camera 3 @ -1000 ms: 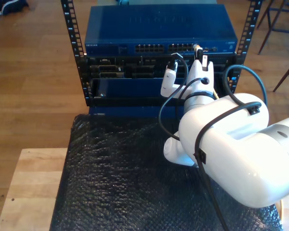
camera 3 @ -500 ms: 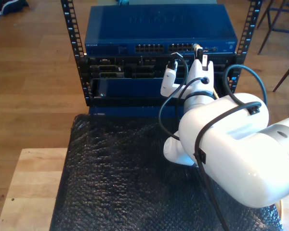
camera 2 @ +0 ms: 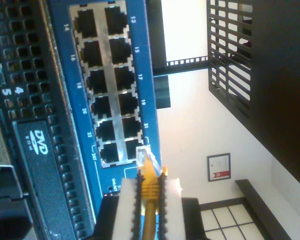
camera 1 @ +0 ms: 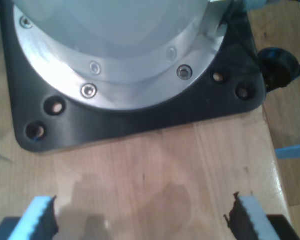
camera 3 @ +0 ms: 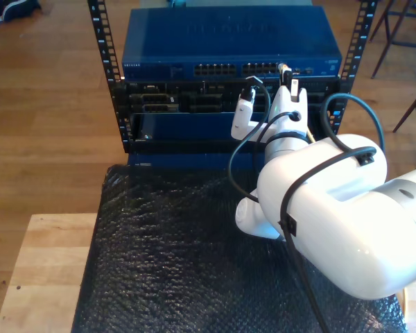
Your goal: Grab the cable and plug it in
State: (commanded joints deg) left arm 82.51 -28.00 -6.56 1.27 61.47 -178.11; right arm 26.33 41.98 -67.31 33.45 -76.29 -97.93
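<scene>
Blue box point(camera 3: 229, 38) with rows of small holes point(camera 3: 215, 69) sits in black metal rack point(camera 3: 104, 48). Black bumpy mat point(camera 3: 166, 257) lies in front, on light wood table point(camera 3: 45, 270). Brown wood floor point(camera 3: 48, 118) around. Chair legs point(camera 3: 409, 111) at exterior view's right.

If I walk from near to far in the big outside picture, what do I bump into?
Bumpy black mat → big white arm → my second gripper pinching the yellow cable → blue switch in the rack.
</scene>
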